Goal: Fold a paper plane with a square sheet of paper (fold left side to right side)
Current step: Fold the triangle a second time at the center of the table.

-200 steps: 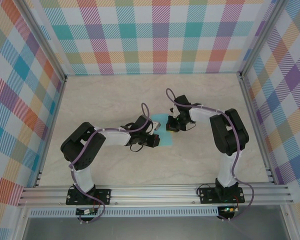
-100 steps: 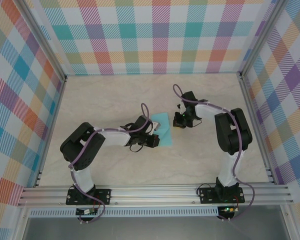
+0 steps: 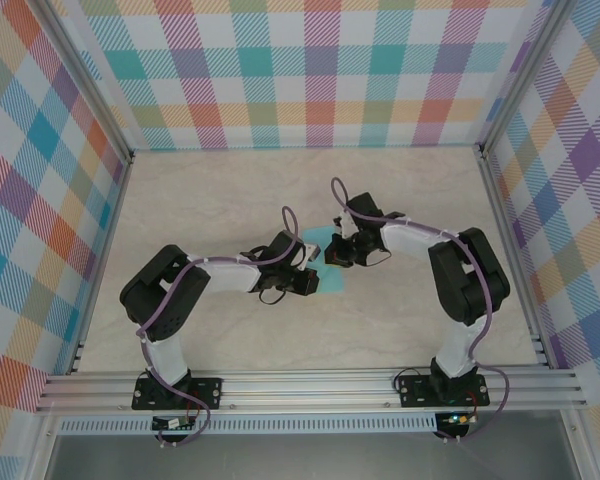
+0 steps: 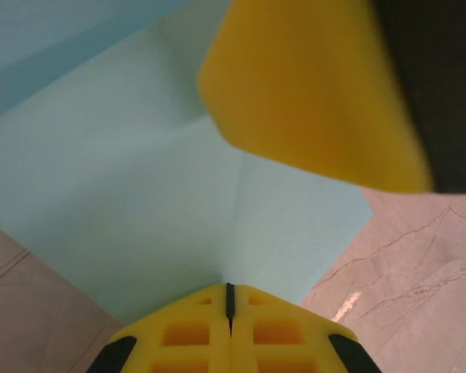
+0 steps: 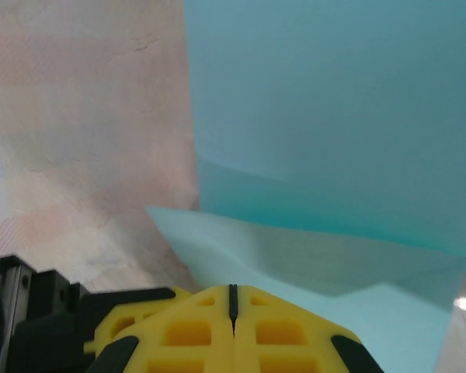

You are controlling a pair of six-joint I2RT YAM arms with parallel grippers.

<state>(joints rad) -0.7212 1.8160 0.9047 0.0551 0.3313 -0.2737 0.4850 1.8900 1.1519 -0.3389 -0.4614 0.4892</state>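
top cam: paper sheet [image 3: 333,283] lies on the tabletop [image 3: 210,200], abt centre, a bit right of mid, between the two arms. plain light turquoise. both wrists cover much of it, so its outline can't be read from above.

left arm [image 3: 220,272] reaches in from near-left; left jaws sit at the sheet's left side. right arm [image 3: 420,238] bends in from the right; right jaws are over the sheet's far part. the two tips are close together, w/ a narrow gap between.

left wrist cam: left jaws closed. the yellow fingers [image 4: 190,334] meet along a thin dark seam, nothing seen between them. tip is at the near edge of the sheet [image 4: 163,202]; touching or hovering, can't tell. one crease runs from the tip away across the sheet, a 2nd meets it at an angle. far-left there is a fold edge w/ a darker layer beyond. a blurred yellow finger [image 4: 311,93] of the right jaws hangs over the sheet, far-right. bare tabletop [image 4: 419,256] shows at right & near-left.

right wrist cam: right jaws closed too, seam shut, nothing clamped. sheet [image 5: 318,101] is right ahead; one layer stands tilted up, w/ a paler layer under it by the tip. tabletop [image 5: 78,109] is to the left. black housing [image 5: 31,318] at near-left, can't tell what it belongs to.

plaid walls [image 3: 310,70] on three sides.
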